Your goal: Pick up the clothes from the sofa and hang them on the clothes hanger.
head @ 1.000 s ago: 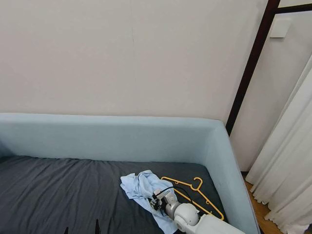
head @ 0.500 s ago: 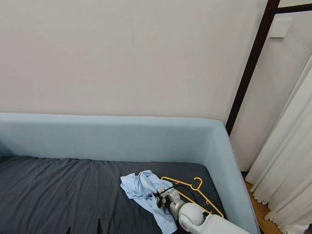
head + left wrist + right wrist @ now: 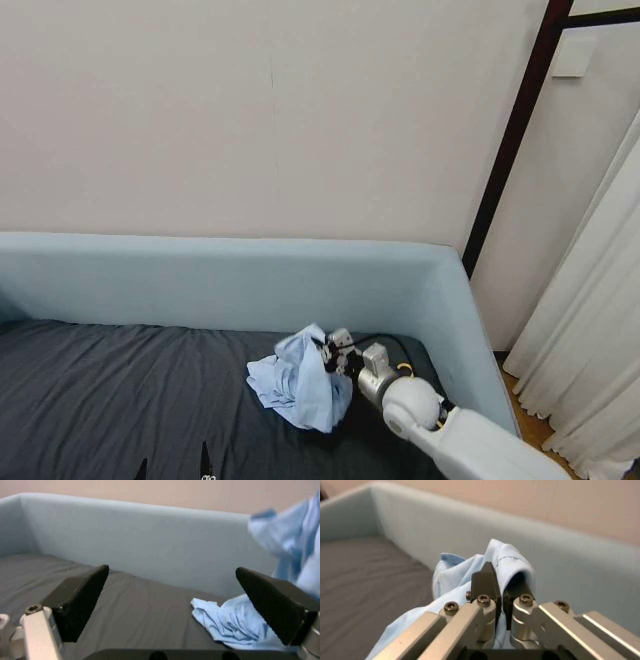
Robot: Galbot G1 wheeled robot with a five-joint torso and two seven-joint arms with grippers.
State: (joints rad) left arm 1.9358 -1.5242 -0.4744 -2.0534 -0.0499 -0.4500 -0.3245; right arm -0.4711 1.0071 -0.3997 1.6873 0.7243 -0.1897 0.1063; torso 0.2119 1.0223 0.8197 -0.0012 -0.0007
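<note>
A light blue garment (image 3: 302, 378) is partly lifted off the dark grey sofa seat (image 3: 120, 390). Its upper fold is pinched in my right gripper (image 3: 328, 351), which is shut on it just in front of the pale blue backrest (image 3: 220, 285). In the right wrist view the fingers (image 3: 485, 581) are closed on the cloth (image 3: 507, 557). A small piece of the orange hanger (image 3: 404, 367) shows beside the right wrist; the arm hides the remainder. My left gripper (image 3: 172, 468) stays low at the front and is open (image 3: 175, 596), with the garment (image 3: 230, 618) lying beyond it.
The sofa's right armrest (image 3: 455, 320) rises close beside the right arm. A dark door frame (image 3: 510, 150) and white curtains (image 3: 590, 350) stand past it. The seat stretches away bare on the left.
My right gripper has risen and moved toward the backrest, pulling the garment's top up off the seat. The hanger that lay in plain sight is now mostly covered.
</note>
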